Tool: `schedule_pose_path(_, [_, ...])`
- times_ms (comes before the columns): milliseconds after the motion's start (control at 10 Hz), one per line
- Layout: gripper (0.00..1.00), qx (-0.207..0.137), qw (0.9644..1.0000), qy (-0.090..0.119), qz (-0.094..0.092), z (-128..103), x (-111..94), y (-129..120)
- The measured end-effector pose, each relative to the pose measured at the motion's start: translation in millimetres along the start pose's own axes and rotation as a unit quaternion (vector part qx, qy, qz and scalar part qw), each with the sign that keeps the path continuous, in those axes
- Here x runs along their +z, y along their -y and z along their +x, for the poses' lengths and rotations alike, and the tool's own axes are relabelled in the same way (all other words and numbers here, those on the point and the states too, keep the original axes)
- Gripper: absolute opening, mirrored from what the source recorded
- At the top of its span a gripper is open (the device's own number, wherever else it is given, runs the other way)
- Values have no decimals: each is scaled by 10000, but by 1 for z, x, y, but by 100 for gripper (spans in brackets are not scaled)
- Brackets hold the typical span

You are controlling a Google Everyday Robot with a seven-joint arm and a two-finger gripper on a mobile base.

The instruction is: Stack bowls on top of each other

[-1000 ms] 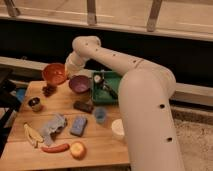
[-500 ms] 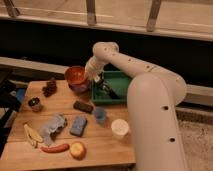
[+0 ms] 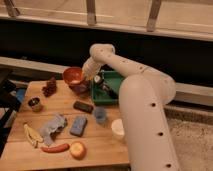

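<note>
Worktop [image 3: 107, 150] of pale wood fills the near left, crowded with small things. At its left edge stands a metal cup [image 3: 34, 104], and nearer lies a banana [image 3: 33, 135] beside a crumpled grey cloth [image 3: 54, 126]. Farther back sits a cluster of dark grapes [image 3: 49, 87]. Along the near edge lie a red pepper [image 3: 56, 147] and an apple [image 3: 78, 149]; a blue sponge [image 3: 78, 125] and a dark bar [image 3: 83, 106] lie toward the middle.

Just right of the grapes, at the far side, the red bowl [image 3: 74, 76] appears to sit on or in the purple bowl [image 3: 80, 87], whose dark rim shows below and to the right of it. Judging by that, the stack looks made or nearly made.

Right of the bowls hangs the gripper [image 3: 99, 80], at the far left corner of the green tray [image 3: 116, 87], close beside the red bowl. It is probably there because it has just set the bowl down, though contact with the rim cannot be made out. Whether the fingers are spread or pressed together cannot be told.

Farther right stand a blue cup [image 3: 100, 115] and a white cup [image 3: 118, 129], both well apart from the stack, with the big white arm [image 3: 145, 100] curving over them.
</note>
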Motion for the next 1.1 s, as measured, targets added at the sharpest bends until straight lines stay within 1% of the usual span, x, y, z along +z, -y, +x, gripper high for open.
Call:
schedule_pose_path(100, [41, -4, 10000, 6, -3, -1, 1, -2])
schedule_pose_path(200, [52, -1, 10000, 24, -11, 1, 2, 0])
schedule_pose_path(400, [72, 62, 10000, 49, 7, 6, -1, 12])
schedule_pose_path(500, [78, 115, 9999, 68, 13, 7, -4, 19])
schedule_pose_path(600, [80, 148, 9999, 73, 12, 9, -4, 23])
schedule_pose_path(1100, [80, 149, 9999, 72, -11, 11, -3, 21])
